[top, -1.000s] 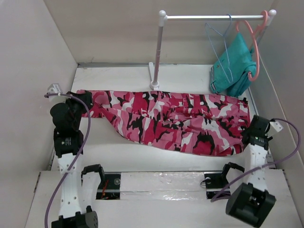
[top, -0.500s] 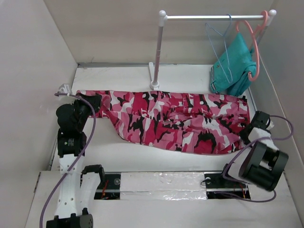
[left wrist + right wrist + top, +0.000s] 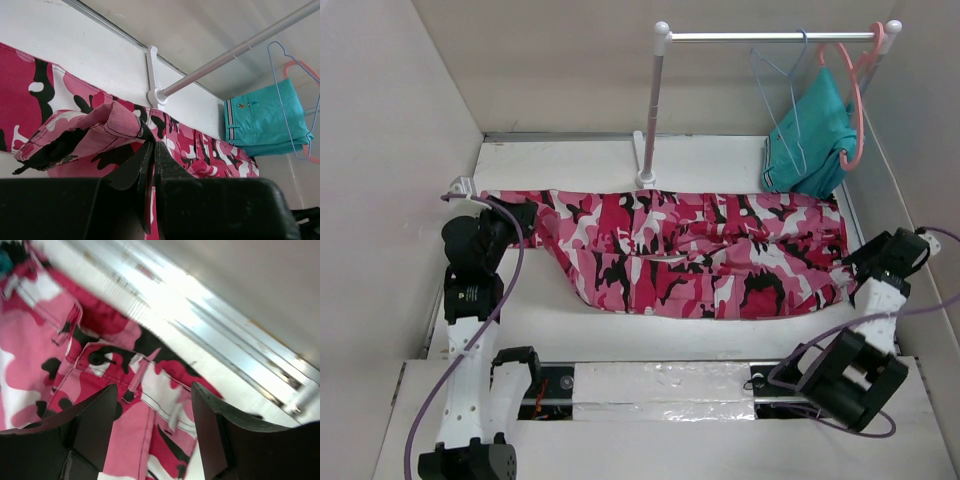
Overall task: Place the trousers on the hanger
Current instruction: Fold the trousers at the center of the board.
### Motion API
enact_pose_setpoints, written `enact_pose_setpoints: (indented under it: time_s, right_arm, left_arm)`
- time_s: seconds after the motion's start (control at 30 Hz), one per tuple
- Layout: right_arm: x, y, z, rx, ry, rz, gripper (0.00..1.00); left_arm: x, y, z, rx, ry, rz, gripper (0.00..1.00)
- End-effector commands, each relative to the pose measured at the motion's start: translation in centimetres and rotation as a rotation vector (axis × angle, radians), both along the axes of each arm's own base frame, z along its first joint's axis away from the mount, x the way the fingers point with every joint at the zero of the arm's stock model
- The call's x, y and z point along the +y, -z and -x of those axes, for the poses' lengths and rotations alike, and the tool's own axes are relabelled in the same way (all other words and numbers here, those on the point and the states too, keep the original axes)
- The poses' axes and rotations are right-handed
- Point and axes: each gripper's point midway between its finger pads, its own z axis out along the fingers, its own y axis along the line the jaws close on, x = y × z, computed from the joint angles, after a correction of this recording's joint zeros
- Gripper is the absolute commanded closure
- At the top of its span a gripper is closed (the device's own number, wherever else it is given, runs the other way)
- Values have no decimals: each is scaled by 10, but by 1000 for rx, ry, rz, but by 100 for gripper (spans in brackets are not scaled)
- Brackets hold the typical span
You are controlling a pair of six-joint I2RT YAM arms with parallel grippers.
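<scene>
Two arms stand at the near edge of one white table (image 3: 570, 160). On the left, the left gripper (image 3: 149, 142) has its jaws pressed almost together, pinching a fold of pink cloth at the leg end of the trousers (image 3: 690, 250). That end is lifted and bunched at the jaws, while the cloth beside it lies flat.

There is one pair of trousers, in pink, red, white and black camouflage. It lies lengthwise across the middle of the table, leg end at the left and waistband at the right.

Behind it stands one clothes rack (image 3: 655, 100): two upright posts with a horizontal rail running between them. Two hangers hang from the right part of the rail. The hanger (image 3: 786, 95) of thin blue wire hangs bare, well apart from the trousers. Just to its right, a pink hanger (image 3: 860, 110) carries one folded teal garment (image 3: 815, 130). The left wrist view shows a small mark near the top of that garment, too small to read.

On the far right, the right gripper (image 3: 154, 387) has its jaws spread wide and holds nothing. It is just over the waistband, where one dark button (image 3: 97, 358) and a belt loop show between the fingers.
</scene>
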Motion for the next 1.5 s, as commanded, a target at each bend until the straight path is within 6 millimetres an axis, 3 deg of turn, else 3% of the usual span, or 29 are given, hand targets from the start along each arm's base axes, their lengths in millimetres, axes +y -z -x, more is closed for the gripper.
enact_pose_setpoints:
  time_s: [0.0, 0.03, 0.1, 0.2, 0.27, 0.33, 0.47, 0.53, 0.93, 1.03, 1.1, 1.2, 1.4, 1.47]
  right_arm:
    - [-1, -2, 38, -2, 120, 9, 36]
    - [2, -4, 49, -33, 149, 35, 39]
    - [2, -3, 67, -41, 210, 25, 58]
    - [11, 8, 69, -58, 185, -32, 81]
    - [20, 27, 66, -31, 157, -119, 88]
    - [24, 38, 66, -4, 146, -159, 86]
    - [26, 54, 68, -14, 172, -201, 57]
    - [28, 59, 67, -39, 172, -215, 53]
    - [21, 63, 59, -15, 212, -284, 52]
    - [13, 62, 62, 3, 248, -261, 55]
    - [6, 59, 67, 17, 251, -232, 63]
    - [-5, 59, 68, -10, 244, -164, 55]
    - [-8, 65, 59, 26, 181, -191, 51]
    - [-12, 72, 58, 57, 185, -207, 56]
  left_arm:
    - [-8, -22, 0, -87, 34, -7, 100]
    - [-11, -22, 1, -87, 46, -6, 100]
    - [-11, -23, 1, -90, 48, -6, 100]
    - [-15, -23, 2, -94, 64, -3, 100]
    - [-15, -22, 3, -93, 64, -2, 100]
    - [-16, -23, 4, -94, 66, -4, 100]
    - [-15, -23, 3, -95, 65, -6, 100]
    - [-15, -22, 2, -90, 65, -5, 100]
    - [-9, -20, 1, -83, 38, -3, 100]
    - [-6, -21, 1, -85, 22, -8, 100]
    - [-6, -21, 1, -85, 22, -9, 100]
    - [-7, -19, 0, -84, 26, -3, 100]
    - [-5, -18, -1, -84, 23, -3, 100]
    - [-4, -17, 0, -82, 22, -7, 100]
